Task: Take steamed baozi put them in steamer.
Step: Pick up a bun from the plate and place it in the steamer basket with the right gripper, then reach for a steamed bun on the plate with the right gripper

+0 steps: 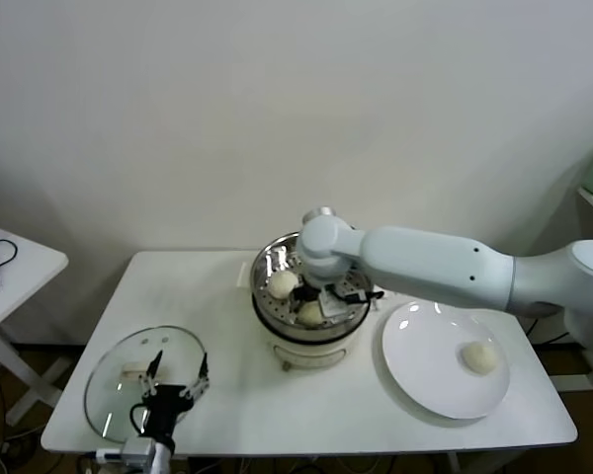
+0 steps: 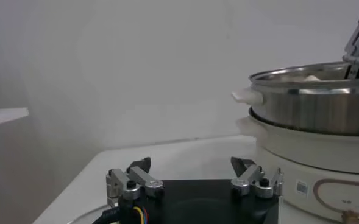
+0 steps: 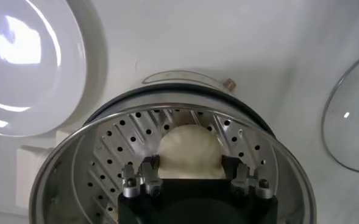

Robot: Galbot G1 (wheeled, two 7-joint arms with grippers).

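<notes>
The steel steamer point(image 1: 264, 268) sits on its white cooker base at the table's middle. My right gripper point(image 1: 328, 299) reaches down into the basket. In the right wrist view my right gripper point(image 3: 190, 163) is shut on a cream-white baozi point(image 3: 189, 145), one finger against each side, just over the perforated floor point(image 3: 115, 146). In the head view two baozi show in the basket, one at the left point(image 1: 283, 283) and one by the gripper point(image 1: 310, 314). Another baozi point(image 1: 477, 356) lies on the white plate point(image 1: 425, 360). A fourth is hidden. My left gripper point(image 1: 170, 381) is open and empty.
The round glass lid point(image 1: 114, 380) lies at the table's front left, under my left gripper point(image 2: 191, 164). The steamer's wall point(image 2: 313, 109) stands close to it. The white plate point(image 3: 21, 61) sits right of the cooker. A small side table point(image 1: 10, 267) stands at far left.
</notes>
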